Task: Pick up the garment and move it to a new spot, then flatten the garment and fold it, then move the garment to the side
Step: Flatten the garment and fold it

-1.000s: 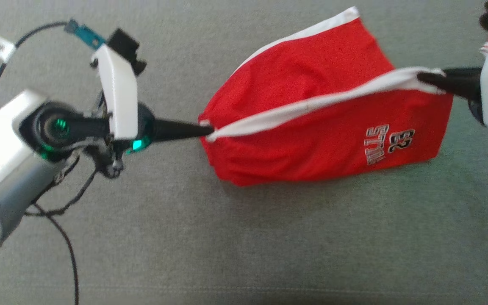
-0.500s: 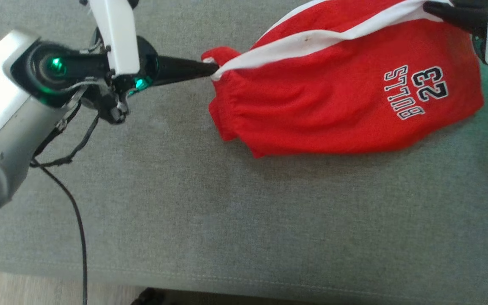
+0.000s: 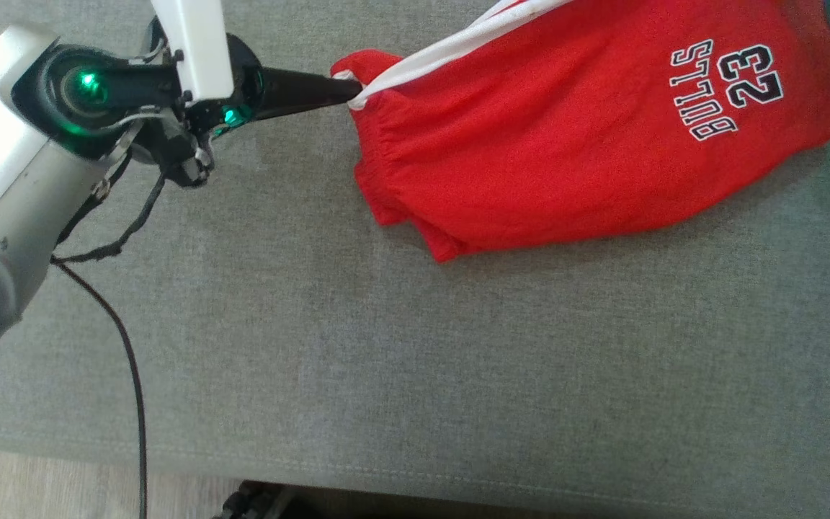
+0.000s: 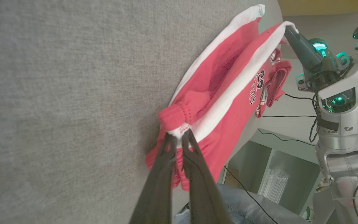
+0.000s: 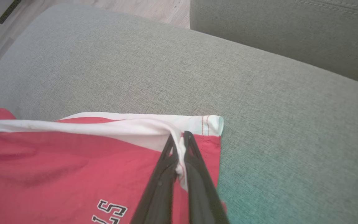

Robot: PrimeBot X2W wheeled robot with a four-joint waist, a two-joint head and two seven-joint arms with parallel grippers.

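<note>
The garment (image 3: 573, 144) is a pair of red shorts with a white side stripe and "BULLS 23" printed on it. It lies stretched between my two grippers on the grey cushion (image 3: 415, 360). My left gripper (image 3: 354, 92) is shut on the elastic waistband corner, which the left wrist view shows pinched between the dark fingers (image 4: 166, 146). My right gripper (image 5: 180, 137) is shut on the white-striped hem, its tips meeting through the fabric. The right arm (image 4: 337, 93) also appears in the left wrist view, holding the far end of the garment (image 4: 228, 90).
A sofa back cushion (image 5: 284, 34) rises behind the seat. The seat's front edge (image 3: 415, 476) runs along the bottom of the head view, with wood floor (image 3: 40, 490) beyond. A black cable (image 3: 134, 375) dangles from my left arm. Denim-clad legs (image 4: 247, 205) of a person appear below the cushion.
The head camera has tilted, so the whole scene has slid upward in view. The shorts stay gripped at both ends, and now lie on the cushion with the printed side facing up.
</note>
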